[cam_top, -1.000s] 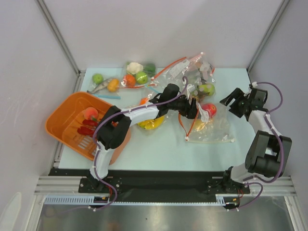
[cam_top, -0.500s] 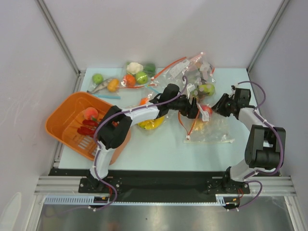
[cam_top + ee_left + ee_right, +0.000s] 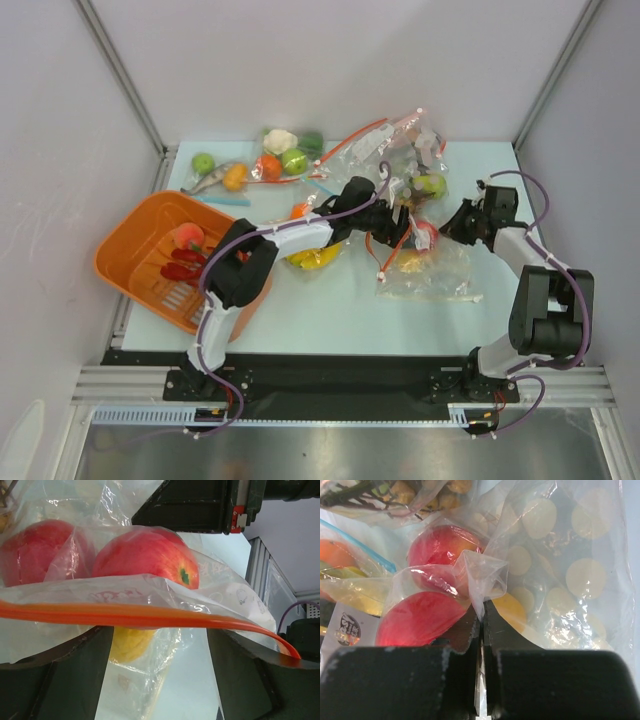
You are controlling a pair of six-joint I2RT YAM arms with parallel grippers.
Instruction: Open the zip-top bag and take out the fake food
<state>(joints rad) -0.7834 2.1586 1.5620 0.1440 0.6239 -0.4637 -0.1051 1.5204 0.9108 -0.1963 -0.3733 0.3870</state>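
Left hand (image 3: pixel 393 228) sits at the mouth of the zip-top bag (image 3: pixel 435 268), fingers spread, not clamped. The orange zip strip (image 3: pixel 150 616) lies across the gap, with red apples (image 3: pixel 150 555) behind the film. Bag rests on desk (image 3: pixel 330 300), right of centre; its near-left corner has slid slightly leftward versus half a second ago. Right hand (image 3: pixel 481 630) is clenched on a fold of bag film; a second ago it hung open, well clear of the bag
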